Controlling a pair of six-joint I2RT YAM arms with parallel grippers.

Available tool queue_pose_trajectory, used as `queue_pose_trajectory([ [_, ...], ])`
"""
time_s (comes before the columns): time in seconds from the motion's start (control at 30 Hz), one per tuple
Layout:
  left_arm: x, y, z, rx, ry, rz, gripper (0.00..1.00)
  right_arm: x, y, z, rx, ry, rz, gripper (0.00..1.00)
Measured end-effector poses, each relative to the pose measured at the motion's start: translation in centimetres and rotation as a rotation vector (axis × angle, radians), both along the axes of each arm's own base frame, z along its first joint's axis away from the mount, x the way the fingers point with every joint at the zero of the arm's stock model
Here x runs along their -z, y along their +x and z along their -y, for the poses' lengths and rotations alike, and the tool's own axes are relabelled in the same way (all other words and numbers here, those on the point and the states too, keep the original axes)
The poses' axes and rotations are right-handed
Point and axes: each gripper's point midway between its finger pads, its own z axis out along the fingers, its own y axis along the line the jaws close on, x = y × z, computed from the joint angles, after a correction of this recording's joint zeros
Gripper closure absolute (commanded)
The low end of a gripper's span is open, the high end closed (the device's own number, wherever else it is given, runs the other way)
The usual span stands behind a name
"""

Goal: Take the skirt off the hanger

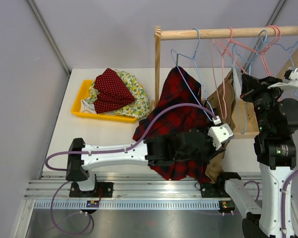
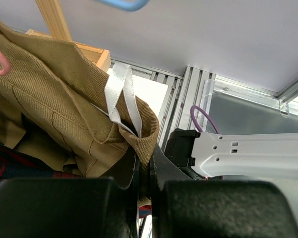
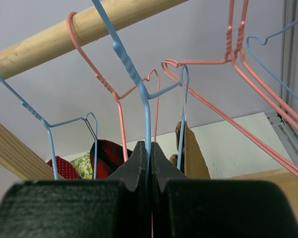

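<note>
The red and dark tartan skirt hangs on a pale-blue wire hanger at the left end of the wooden rod, its hem hanging behind and below my left arm. It also shows in the right wrist view. My left gripper is shut on the edge of a tan corduroy garment with a white ribbon loop, not on the skirt. My right gripper is shut on the wire of another pale-blue hanger, which carries the tan garment.
A wooden rod on a post holds several pink hangers and blue ones. A yellow tray at the back left holds a red white-dotted garment and a lemon-print one.
</note>
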Motion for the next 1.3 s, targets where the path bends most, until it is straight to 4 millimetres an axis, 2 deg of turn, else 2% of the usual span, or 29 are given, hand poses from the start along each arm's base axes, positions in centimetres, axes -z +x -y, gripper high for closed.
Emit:
queue_pose_trajectory([
  [0.1,0.2,0.2,-0.2,-0.010,0.011,0.002,1.00,-0.8,-1.6,0.2,0.011,0.010,-0.022,1.00],
  [0.17,0.2,0.4,-0.3,-0.023,0.024,0.006,1.00,-1.8,-3.3,0.3,0.016,0.020,-0.038,1.00],
  [0.23,-0.4,1.0,-0.5,-0.039,0.028,0.014,1.00,-2.3,-5.2,0.2,0.014,0.030,-0.052,1.00],
  [0.33,-2.2,2.3,-0.4,-0.066,0.004,0.030,1.00,-2.0,-8.1,0.1,0.010,0.048,-0.095,1.00],
  [0.43,-4.1,4.7,-0.7,-0.120,-0.026,0.040,1.00,-0.6,-10.5,-0.1,0.002,0.077,-0.167,1.00],
  [0.53,-5.6,7.4,-1.4,-0.182,-0.047,0.049,1.00,2.2,-11.7,-0.9,-0.029,0.119,-0.284,1.00],
  [0.63,-6.2,9.1,-1.7,-0.218,-0.052,0.051,1.00,5.2,-12.6,-1.8,-0.063,0.169,-0.419,1.00],
  [0.7,-6.1,9.9,-1.6,-0.236,-0.041,0.051,1.00,6.3,-13.6,-2.2,-0.077,0.197,-0.480,1.00],
  [0.73,-5.9,10.1,-1.5,-0.244,-0.036,0.051,1.00,6.2,-14.2,-2.5,-0.089,0.212,-0.499,1.00],
  [0.83,-5.0,11.2,-1.4,-0.270,-0.015,0.041,1.00,3.8,-15.5,-3.4,-0.140,0.241,-0.472,1.00],
  [0.97,-4.0,12.6,-1.9,-0.311,0.001,0.015,1.00,-2.0,-17.9,-4.7,-0.225,0.264,-0.329,1.00],
  [1.03,-3.2,13.3,-2.1,-0.333,0.005,0.000,1.00,-4.0,-19.5,-5.5,-0.286,0.278,-0.267,1.00],
  [1.17,-0.5,14.5,-2.6,-0.374,0.042,-0.033,1.00,-5.8,-21.6,-5.7,-0.312,0.293,-0.203,1.00],
  [1.3,2.0,15.1,-3.3,-0.403,0.096,-0.044,1.00,-8.2,-22.8,-5.8,-0.335,0.301,-0.137,1.00],
])
